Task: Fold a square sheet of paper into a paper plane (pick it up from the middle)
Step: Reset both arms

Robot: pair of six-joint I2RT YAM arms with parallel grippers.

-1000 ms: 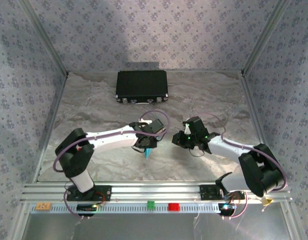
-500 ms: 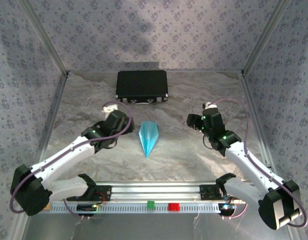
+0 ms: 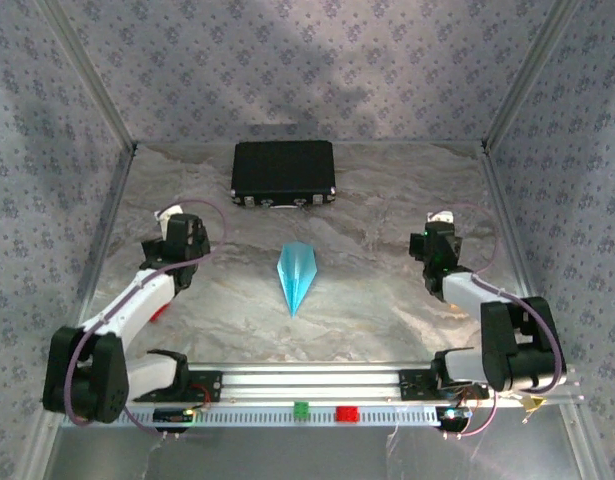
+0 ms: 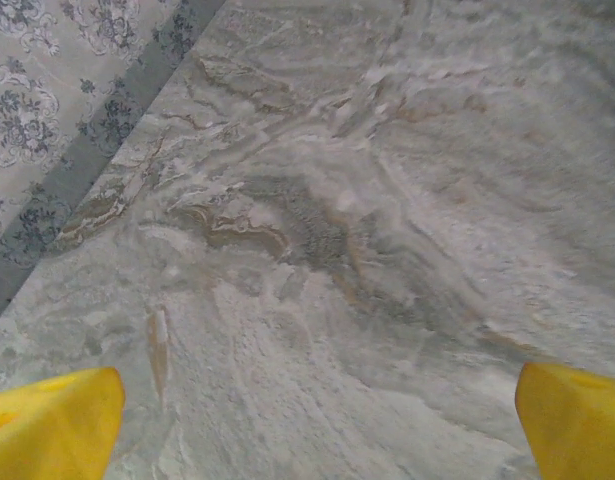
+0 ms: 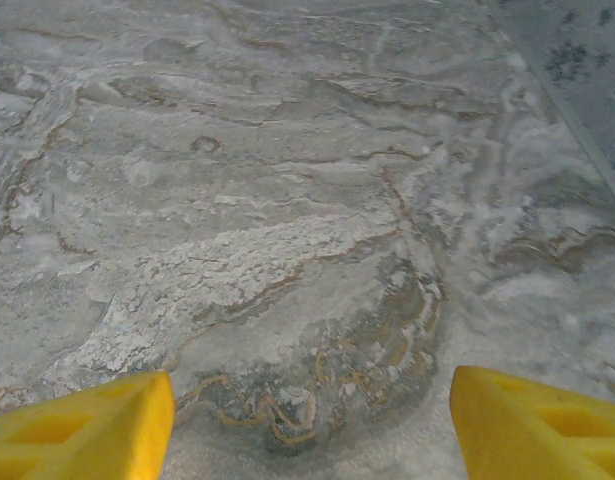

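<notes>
From above, the paper plane (image 3: 298,278) lies flat on the marbled tabletop (image 3: 387,200), about midway between the two arms. Its sharp tip points toward the near edge and its broad end toward the black case (image 3: 284,172) at the back. It looks fully folded, a slim dart with a centre crease, and nothing touches it. I judge that it has been set down there as the finished piece. The left claw (image 3: 175,232) sits well off to the plane's left and the right claw (image 3: 434,232) well off to its right. Both arms are tucked toward the side walls, which leaves the plane in plain sight of the overhead camera.

The left wrist camera looks down on bare marble, with a strip of patterned wall in the upper corner. The two yellow fingers (image 4: 47,425) stand at opposite corners of the picture, so the left claw (image 4: 317,385) is spread wide and released, holding nothing.

In the right wrist view the yellow fingers (image 5: 87,430) are likewise parted over empty marble. The right claw (image 5: 312,390) is released too, with no paper between them. Judging by this, no folding step remains.
</notes>
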